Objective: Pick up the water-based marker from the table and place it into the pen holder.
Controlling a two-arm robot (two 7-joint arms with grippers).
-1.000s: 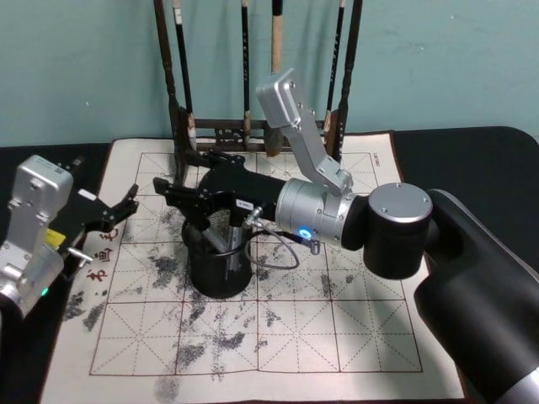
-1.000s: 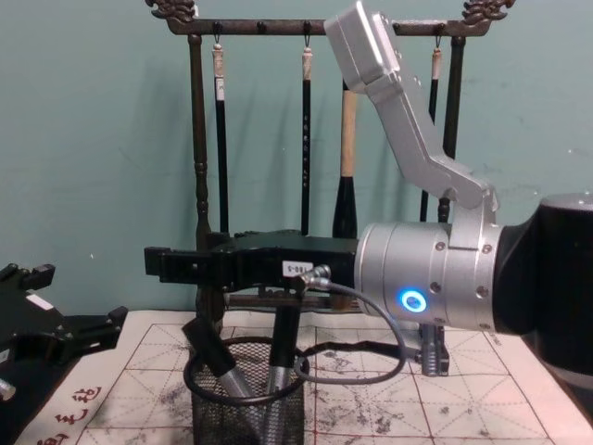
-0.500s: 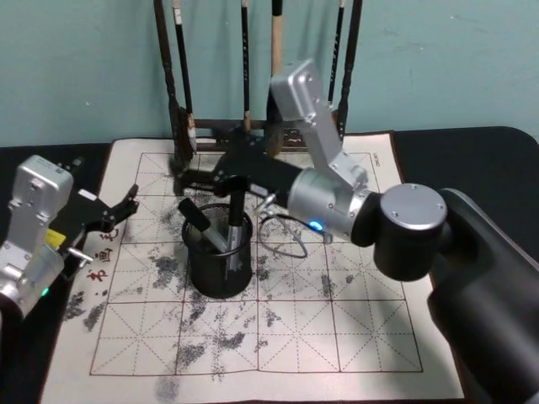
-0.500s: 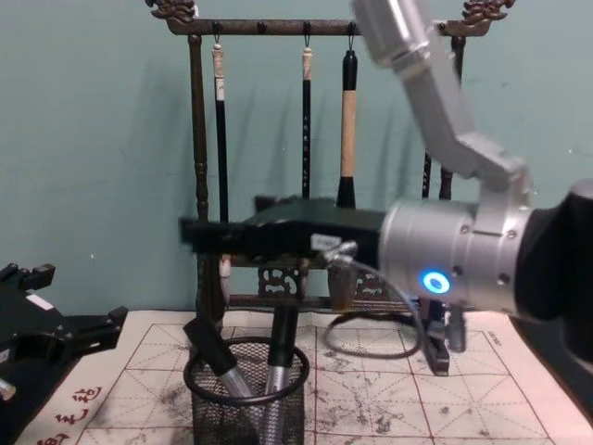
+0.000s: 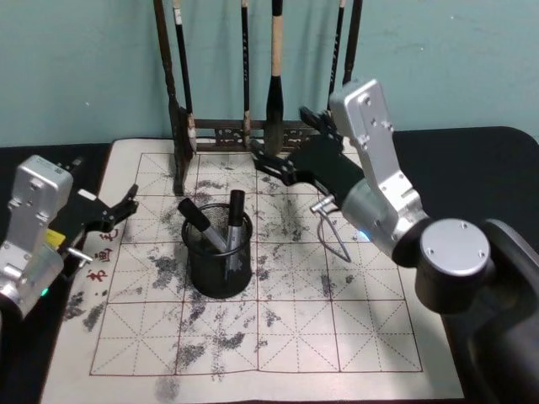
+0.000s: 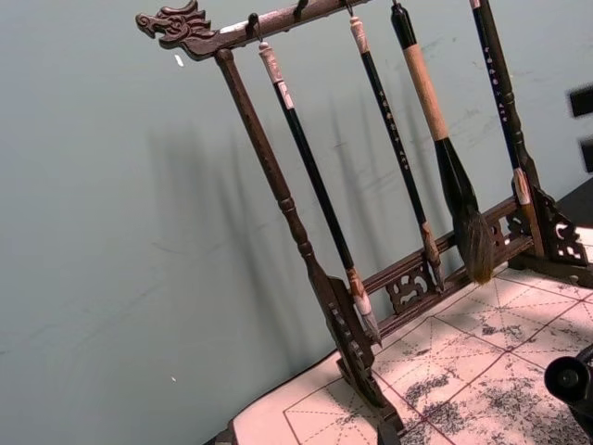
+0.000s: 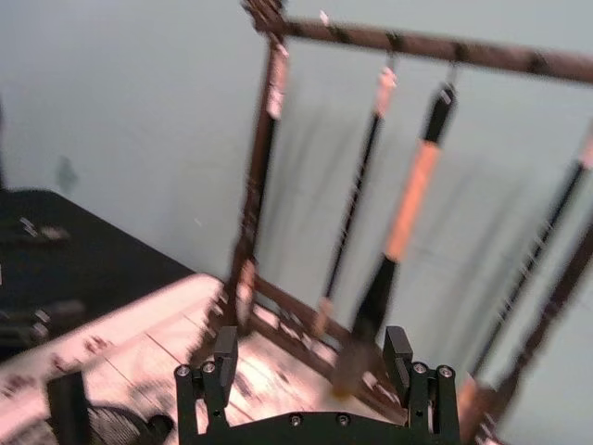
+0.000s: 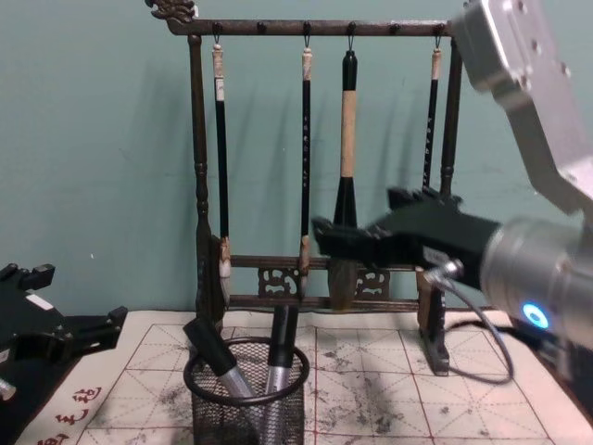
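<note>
The pen holder [image 5: 219, 268], a black mesh cup, stands on the inked paper mat [image 5: 337, 328]. Two black-capped, grey-bodied markers sit in it. One marker [image 5: 236, 212] is nearly upright and the other marker [image 5: 197, 219] leans left. In the chest view the pen holder [image 8: 246, 403] shows the same upright marker [image 8: 281, 352] and leaning marker [image 8: 211, 350]. My right gripper [image 5: 268, 164] hovers behind and to the right of the cup, near the brush rack. It is open and holds nothing, and its fingers [image 7: 225, 357] stand wide apart. My left gripper [image 5: 126, 204] rests open at the mat's left edge.
A tall dark wooden rack [image 5: 253, 126] of hanging calligraphy brushes stands along the mat's far edge, just behind my right gripper. Its frame also shows as the rack [image 8: 199, 185] and the rack [image 6: 306, 250]. A grey cable [image 5: 333, 236] loops under the right wrist.
My right gripper has drawn back from over the pen holder, rising and moving right toward the rack. The upright marker stays in the cup. The left arm has not moved.
</note>
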